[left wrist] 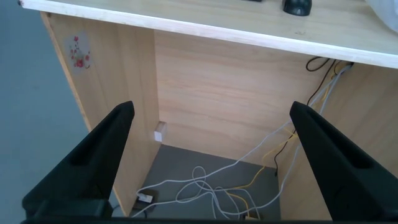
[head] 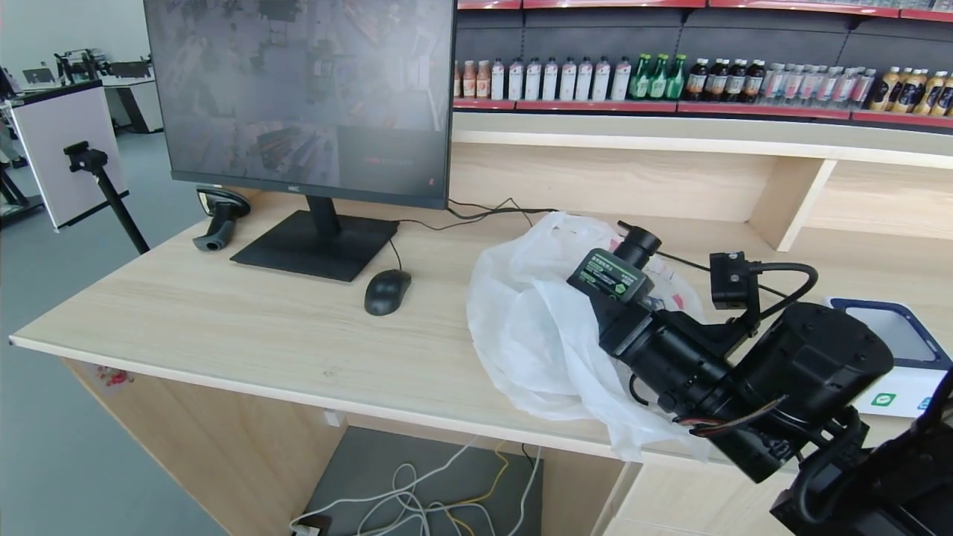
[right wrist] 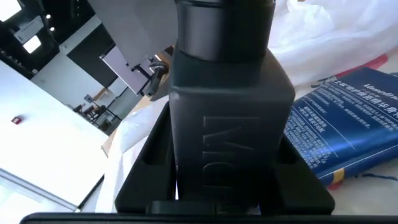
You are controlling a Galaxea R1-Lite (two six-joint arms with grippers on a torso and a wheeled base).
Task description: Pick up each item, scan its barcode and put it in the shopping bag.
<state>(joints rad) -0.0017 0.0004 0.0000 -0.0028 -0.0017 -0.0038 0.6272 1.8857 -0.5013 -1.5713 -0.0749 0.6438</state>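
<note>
Desk (head: 223, 327): pale wood-grain laminate, long and flat, open underneath with loose cables on the floor.

Monitor (head: 305, 97): dark matte panel on a flat square foot, far-left part of desk.

Shopping bag (head: 528, 327): thin white plastic film, crumpled and slumped, near the front edge of the desk, to the right of centre.

Right arm: black, thick cylindrical forearm, stretched forward and leftward from the lower right over the bag.

Right gripper (right wrist: 224, 155): fingers (right wrist: 146, 165) closed hard against two opposite flat sides of the black bottle.

Left gripper (left wrist: 211, 118): low, in front of the desk and below its top edge; black wedge-shaped fingers (left wrist: 93, 162) spread wide, nothing between them.

Black bottle (head: 612, 272): square-shouldered, smooth plastic, round cap, green label on one face. Held over the bag at its mouth. Long axis crosswise to the forearm, tilted, cap end away from the robot toward the rear shelf.

Blue packet (right wrist: 348, 124): glossy, flat, lying in the bag film just beside the bottle.

Mouse (head: 387, 291): black, rounded, in front of monitor foot.

Scanner (head: 218, 216): black, handheld, left of monitor.
</note>
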